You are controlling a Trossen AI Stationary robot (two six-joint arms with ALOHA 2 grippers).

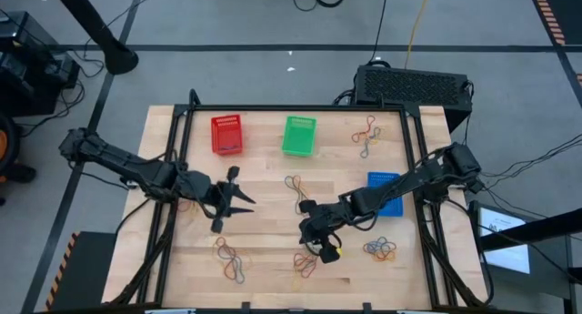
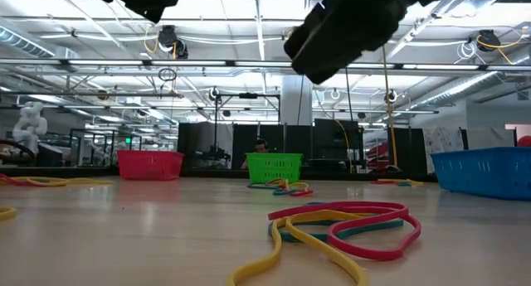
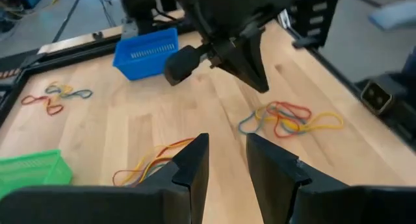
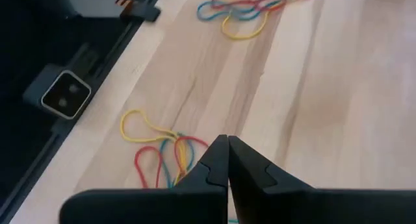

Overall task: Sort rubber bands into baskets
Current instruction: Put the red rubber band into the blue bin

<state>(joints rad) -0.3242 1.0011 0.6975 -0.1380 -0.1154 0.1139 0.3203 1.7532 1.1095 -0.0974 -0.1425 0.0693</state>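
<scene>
Three baskets stand on the table: red and green at the far side, blue at the right side. Rubber bands lie in loose clumps on the wood: one far right (image 1: 366, 136), one mid-table (image 1: 296, 188), and clumps near the front (image 1: 230, 258), (image 1: 306, 262), (image 1: 382, 250). My right gripper (image 1: 326, 248) is shut and hangs above the front-middle clump (image 4: 162, 160); no band shows between its fingers (image 4: 227, 149). My left gripper (image 1: 238, 194) is open over bare wood left of centre, its fingers (image 3: 195, 162) level and pointing toward the table's right.
A big black box (image 1: 411, 85) stands behind the table's far right corner. A dark frame runs along the table's edges (image 1: 182, 150), with a small camera block (image 4: 65, 94) at the near edge. Bare wood (image 1: 264, 227) lies between the two grippers.
</scene>
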